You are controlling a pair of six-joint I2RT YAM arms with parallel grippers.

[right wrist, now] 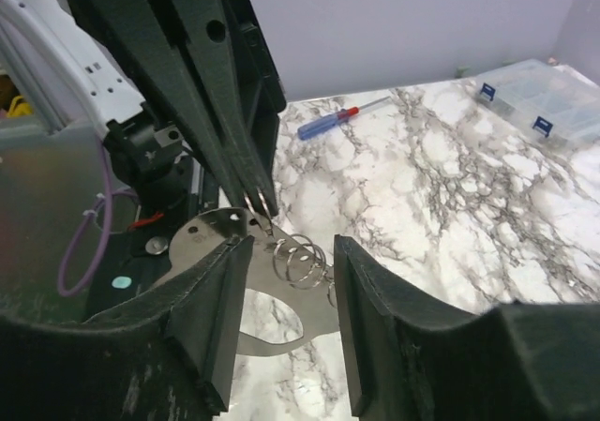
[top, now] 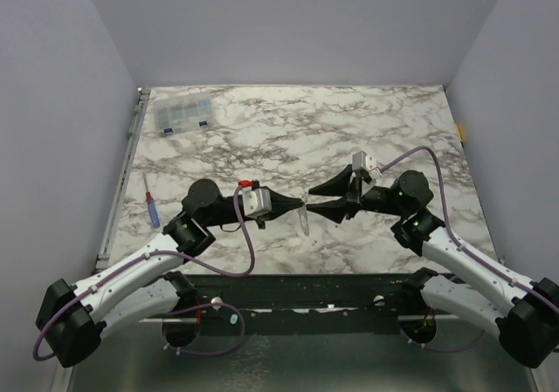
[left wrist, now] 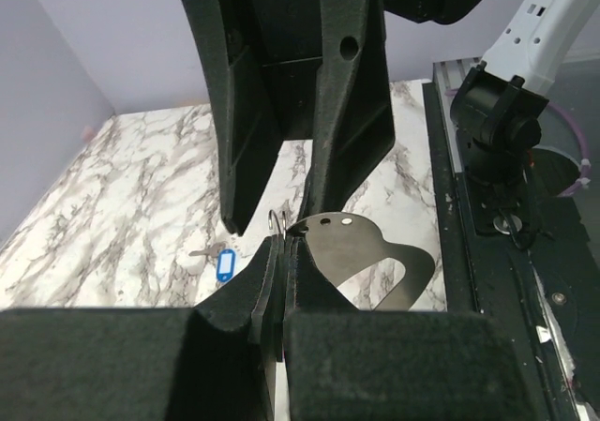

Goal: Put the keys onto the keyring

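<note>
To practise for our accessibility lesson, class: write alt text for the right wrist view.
The left gripper, shut, pinches a flat silver metal piece beside coiled wire rings, right in front of the right gripper's open fingers. Behind, a blue-handled screwdriver and a clear compartment box lie on the marble table.

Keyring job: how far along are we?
Done: left pincer is shut on the keyring, holding it off the table. In hand: right pincer is open around its loops and a flat metal piece. Remaining: what looks like a key sits by the blue tag; no key visibly threaded.
</note>
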